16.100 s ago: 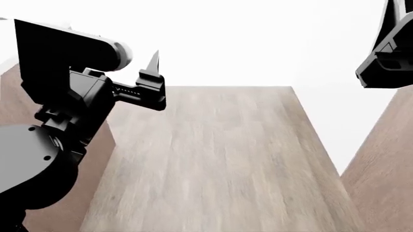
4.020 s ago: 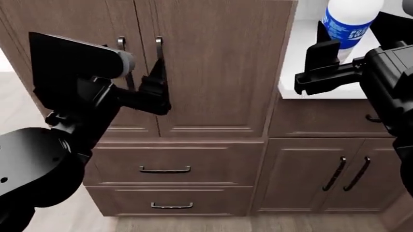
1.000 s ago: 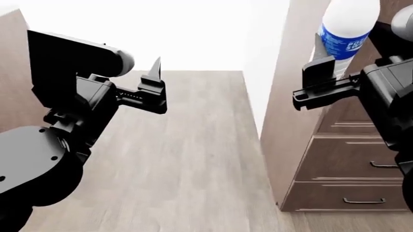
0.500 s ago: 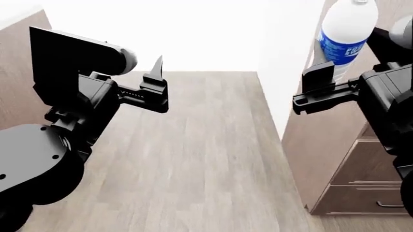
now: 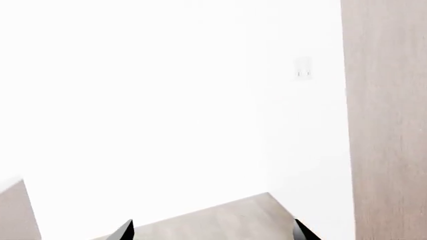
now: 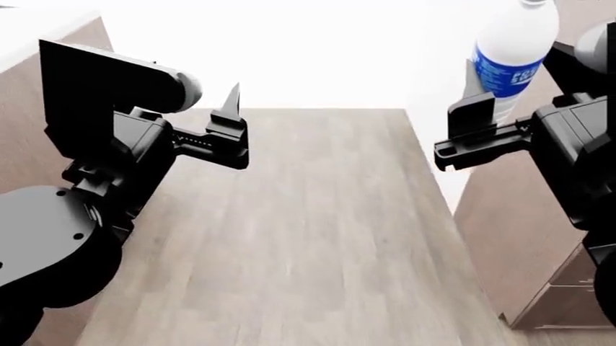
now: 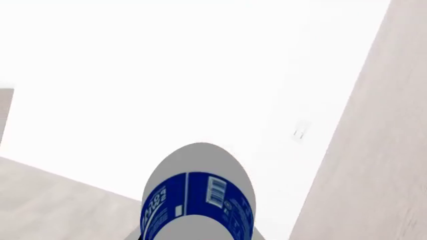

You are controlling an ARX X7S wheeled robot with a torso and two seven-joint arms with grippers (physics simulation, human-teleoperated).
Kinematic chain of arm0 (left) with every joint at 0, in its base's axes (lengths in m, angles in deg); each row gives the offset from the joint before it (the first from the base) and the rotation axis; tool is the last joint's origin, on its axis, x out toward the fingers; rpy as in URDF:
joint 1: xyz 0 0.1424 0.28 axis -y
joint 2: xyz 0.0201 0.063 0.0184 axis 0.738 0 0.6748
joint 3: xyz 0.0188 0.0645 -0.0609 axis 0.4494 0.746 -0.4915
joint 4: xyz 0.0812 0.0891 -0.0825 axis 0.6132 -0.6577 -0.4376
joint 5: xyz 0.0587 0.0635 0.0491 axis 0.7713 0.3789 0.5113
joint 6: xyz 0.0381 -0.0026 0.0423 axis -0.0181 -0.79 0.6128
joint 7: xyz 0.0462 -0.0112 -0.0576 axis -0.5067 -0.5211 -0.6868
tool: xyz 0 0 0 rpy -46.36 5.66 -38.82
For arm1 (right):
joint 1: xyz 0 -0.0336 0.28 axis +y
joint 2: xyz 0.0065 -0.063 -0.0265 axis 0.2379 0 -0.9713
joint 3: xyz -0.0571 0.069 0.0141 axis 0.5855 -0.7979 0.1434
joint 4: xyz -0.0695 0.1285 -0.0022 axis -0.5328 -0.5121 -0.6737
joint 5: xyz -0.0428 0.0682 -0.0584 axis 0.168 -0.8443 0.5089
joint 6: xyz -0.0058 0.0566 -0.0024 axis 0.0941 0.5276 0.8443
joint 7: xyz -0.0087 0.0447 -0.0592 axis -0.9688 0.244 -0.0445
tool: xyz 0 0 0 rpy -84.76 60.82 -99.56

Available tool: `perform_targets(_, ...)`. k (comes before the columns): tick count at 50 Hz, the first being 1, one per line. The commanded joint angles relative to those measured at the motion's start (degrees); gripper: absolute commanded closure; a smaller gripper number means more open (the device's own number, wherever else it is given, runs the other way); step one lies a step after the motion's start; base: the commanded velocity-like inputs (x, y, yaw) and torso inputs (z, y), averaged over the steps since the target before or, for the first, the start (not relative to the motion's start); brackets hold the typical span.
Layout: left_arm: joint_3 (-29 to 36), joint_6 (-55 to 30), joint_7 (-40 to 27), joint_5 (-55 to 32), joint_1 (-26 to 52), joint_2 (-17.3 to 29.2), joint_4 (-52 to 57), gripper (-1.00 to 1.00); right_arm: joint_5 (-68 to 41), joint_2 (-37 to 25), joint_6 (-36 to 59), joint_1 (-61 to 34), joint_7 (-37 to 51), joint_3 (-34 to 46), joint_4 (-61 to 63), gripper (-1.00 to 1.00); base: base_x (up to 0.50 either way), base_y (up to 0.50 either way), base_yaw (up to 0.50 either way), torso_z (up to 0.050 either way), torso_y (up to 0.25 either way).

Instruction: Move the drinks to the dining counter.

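Bottle (image 6: 510,50) upright in closed right pincer (image 6: 481,130), above wood floor (image 6: 308,238).

From the head camera I lose the cap of the bottle (image 6: 510,50) past the top edge, and its base sits behind the right gripper (image 6: 472,133). My right wrist camera cuts the bottle (image 7: 197,200) off at the bottom edge. On the left wrist camera only two fingertips (image 5: 124,230) of the left gripper (image 5: 212,231) show. The cabinet (image 6: 539,252) runs off the right edge.
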Motion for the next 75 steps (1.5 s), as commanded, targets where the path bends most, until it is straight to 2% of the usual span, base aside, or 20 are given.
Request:
perform_targets(1, -0.55, 0.54, -0.04, -0.57, -0.45, 0.46, 0.49, -1.0, -0.21, 1.18, 1.42, -1.62, 0.44, -0.85, -0.44, 1.0, 0.12, 0.5, 0.0, 0.0, 0.0)
perform_targets(46, -0.33, 2.52, 0.91, 0.71, -2.32, 1.18, -0.02, -1.0, 0.66, 1.08, 1.36, -0.04, 0.47, -0.8, -0.08, 1.0, 0.14, 0.5, 0.0, 0.0, 0.001)
perform_targets(53, 0.16, 0.57, -0.74, -0.88, -0.02, 0.88, 0.27, -1.0, 1.69, -1.06, -0.42, 1.21, -0.41, -1.55, 0.36, 1.0, 0.15, 0.5, 0.0, 0.0, 0.0)
perform_targets(75, -0.33, 1.9, -0.32, -0.53, -1.38, 1.64, 0.15, -1.0, 1.48, 0.84, 0.9, 0.36, 0.02, -1.39, -0.79, 1.0, 0.01, 0.5, 0.0, 0.0, 0.001)
